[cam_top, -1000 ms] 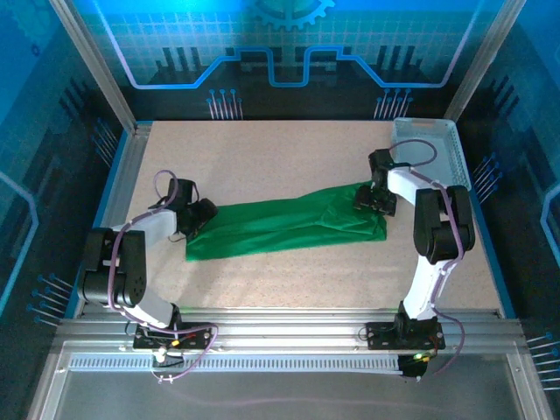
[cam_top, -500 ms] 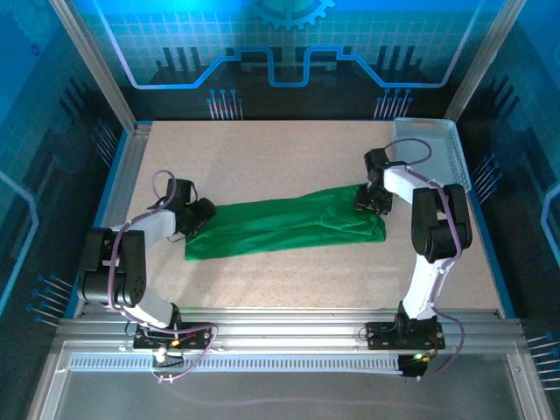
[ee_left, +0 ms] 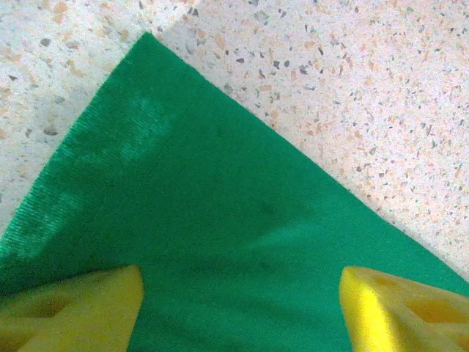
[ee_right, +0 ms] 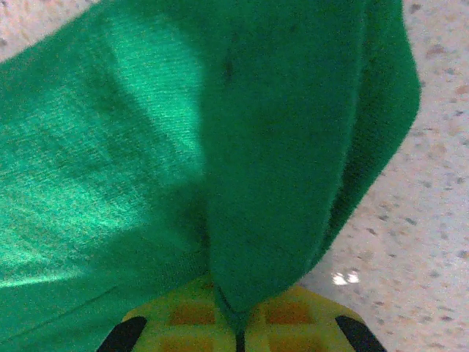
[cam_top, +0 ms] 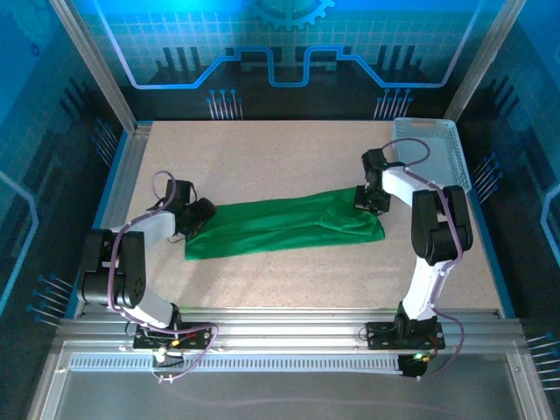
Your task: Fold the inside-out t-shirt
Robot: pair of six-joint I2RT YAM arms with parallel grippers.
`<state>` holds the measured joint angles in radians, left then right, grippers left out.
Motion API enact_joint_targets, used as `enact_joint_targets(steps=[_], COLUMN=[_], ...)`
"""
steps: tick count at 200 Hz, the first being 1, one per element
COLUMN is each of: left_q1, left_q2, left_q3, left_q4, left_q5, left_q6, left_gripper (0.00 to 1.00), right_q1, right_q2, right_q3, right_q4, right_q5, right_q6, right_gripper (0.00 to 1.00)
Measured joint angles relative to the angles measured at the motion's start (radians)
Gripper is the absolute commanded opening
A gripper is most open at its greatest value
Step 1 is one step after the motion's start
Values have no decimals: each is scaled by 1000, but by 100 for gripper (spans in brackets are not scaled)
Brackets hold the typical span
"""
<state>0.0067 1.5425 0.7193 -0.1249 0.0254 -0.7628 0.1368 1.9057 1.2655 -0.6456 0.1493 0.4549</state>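
The right gripper (ee_right: 238, 323) is clamped on the inside-out t-shirt (ee_right: 146, 147). Its two yellow fingers (ee_right: 282, 315) are pressed together, with a raised ridge of green cloth running down into the seam between them. From above, this gripper sits at the far right end of the shirt, on its back edge. Beside the pinched fold, the cloth's rounded right edge curves over the speckled tabletop (ee_right: 440, 183).

The left gripper (ee_left: 242, 308) has its yellow fingertips (ee_left: 73, 308) wide apart, one at each lower corner of the wrist view, with flat green fabric spanning the gap between them. Nothing is gripped. Whether the tips press on the cloth or float just over it cannot be told. Ahead of them the shirt narrows to a pointed corner lying flat on the table.

From the top camera the t-shirt is a long, narrow band stretched across the middle of the table (cam_top: 262, 157), slanting from the near left up to the far right, with one gripper at each end. A white mesh basket (cam_top: 429, 149) stands in the far right corner, just behind the right arm and apart from the shirt.
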Motion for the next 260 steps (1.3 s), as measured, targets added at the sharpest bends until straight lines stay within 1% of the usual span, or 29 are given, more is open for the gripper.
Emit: enact_joint_targets(steps=[19,37,65,93,109,134,163,200,216,228,260], left_q1=[-5,-29,-45,-44,-45,-68,-140,-240,-294,-327,-468], left_q2=[-18,-55,-134,-174,-184,-181,-122,-21,5,13,32], left_q3=[-21,-51,-66,-27,-5,17,35,45,49,61,106], left_q4=[19,17,-45,-117,-140,-174,-194,-212,-213,-213,-215], left_q5=[-2,-6,-36,-51,-55,-68,-97,-121,-142,-149,-152], left_q6=[-11,-22,-16,13,32,59,75,80,61,46,-8], left_gripper=[73,74,79,80,80,76,69,60,56,55,54], right_q1=[0,0,0,8,28,68,98,100,100,100,126], right_q2=[-28,-57,-94,-116,-116,-116,-116,-116,-116,-116,-116], right_q3=[-7,-8,-8,-1,22,81,157,223,257,283,359], right_q4=[-15,-34,-67,-98,-127,-182,-244,-314,-344,-360,-400], right_q5=[39,84,172,236,274,336,406,483,515,535,592], right_q6=[0,-1,-8,-23,-31,-48,-70,-98,-114,-127,-170], right_gripper=[0,0,0,0,0,0,0,0,0,0,0])
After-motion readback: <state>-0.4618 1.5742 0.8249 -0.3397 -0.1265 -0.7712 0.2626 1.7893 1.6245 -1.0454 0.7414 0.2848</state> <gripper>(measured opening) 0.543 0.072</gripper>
